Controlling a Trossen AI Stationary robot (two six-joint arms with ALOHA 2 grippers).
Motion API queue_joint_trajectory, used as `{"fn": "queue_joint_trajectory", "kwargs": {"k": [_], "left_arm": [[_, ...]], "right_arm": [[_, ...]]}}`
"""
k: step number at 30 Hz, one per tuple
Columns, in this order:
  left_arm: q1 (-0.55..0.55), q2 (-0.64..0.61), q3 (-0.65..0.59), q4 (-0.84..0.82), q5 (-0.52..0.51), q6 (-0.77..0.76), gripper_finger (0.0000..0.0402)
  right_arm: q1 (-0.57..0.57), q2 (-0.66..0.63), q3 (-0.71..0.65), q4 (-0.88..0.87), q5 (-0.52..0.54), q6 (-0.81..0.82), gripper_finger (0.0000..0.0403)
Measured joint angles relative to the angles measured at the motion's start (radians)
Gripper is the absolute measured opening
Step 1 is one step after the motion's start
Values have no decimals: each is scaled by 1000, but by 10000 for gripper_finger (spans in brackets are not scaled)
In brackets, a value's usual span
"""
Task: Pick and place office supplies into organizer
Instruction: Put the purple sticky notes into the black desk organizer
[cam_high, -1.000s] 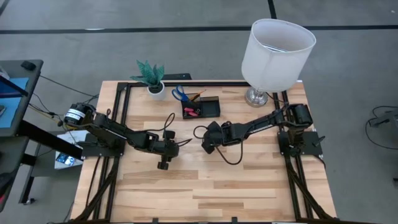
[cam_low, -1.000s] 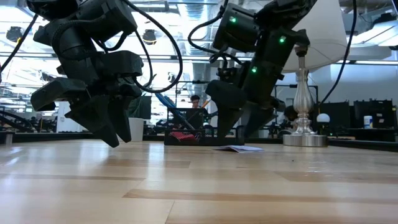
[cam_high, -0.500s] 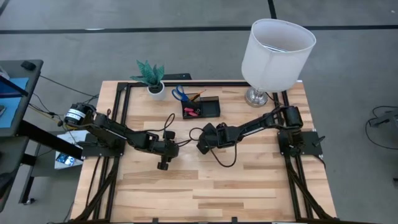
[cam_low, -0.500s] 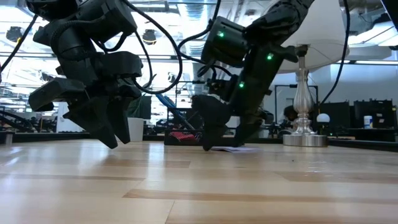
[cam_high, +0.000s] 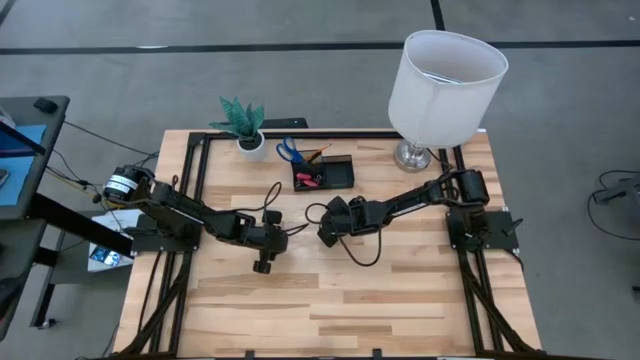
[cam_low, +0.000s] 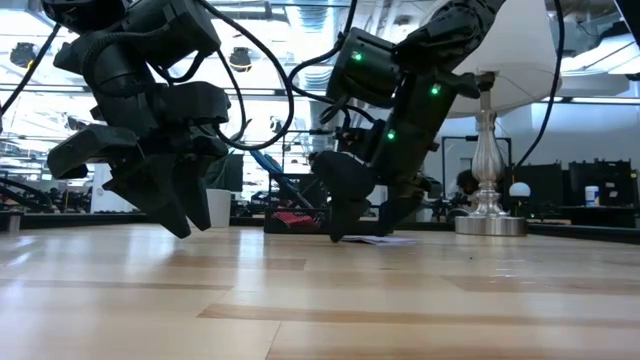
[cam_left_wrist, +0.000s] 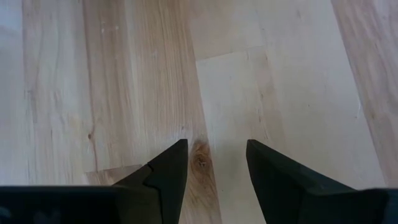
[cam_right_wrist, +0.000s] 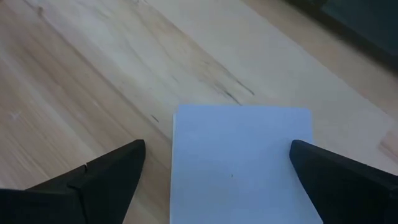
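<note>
A pale lavender note pad (cam_right_wrist: 242, 165) lies flat on the wooden table, and shows as a thin sheet in the low view (cam_low: 382, 239). My right gripper (cam_right_wrist: 217, 149) is open and low over it near the table's middle (cam_high: 325, 234), one finger on each side of the pad. The black organizer (cam_high: 325, 176) stands at the far middle; blue-handled scissors (cam_high: 287, 151) and an orange pencil (cam_high: 314, 155) stick up out of it. My left gripper (cam_left_wrist: 216, 155) hangs open over bare wood, left of the middle (cam_high: 262, 262). My right gripper comes slanting down from above, its two fingers (cam_right_wrist: 112, 171) standing at two opposite side edges of the note pad (cam_right_wrist: 301, 155). Whether they touch the pad I cannot tell. The pad rests flat on the table.
A white plant pot (cam_high: 251, 145) stands at the far left beside the organizer. A lamp with a large white shade (cam_high: 445, 85) stands at the far right corner. The near half of the table (cam_high: 330, 310) is bare wood.
My right gripper has gone down toward the note pad and slightly toward the table's left edge, staying open. Its fingers now reach nearly to the table top.
</note>
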Motion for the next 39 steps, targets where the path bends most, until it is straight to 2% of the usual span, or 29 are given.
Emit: {"fn": "queue_joint_trajectory", "kwargs": {"k": [5,10,34,36,39], "left_arm": [[0,0,0,0,0,0,158],[0,0,0,0,0,0,158],[0,0,0,0,0,0,158],[0,0,0,0,0,0,158],[0,0,0,0,0,0,158]], "right_arm": [[4,1,0,-5,0,3,395],[4,1,0,-12,1,11,362],[5,1,6,-49,41,28,20],[5,4,24,-72,41,28,9],[3,9,60,-118,45,29,16]]}}
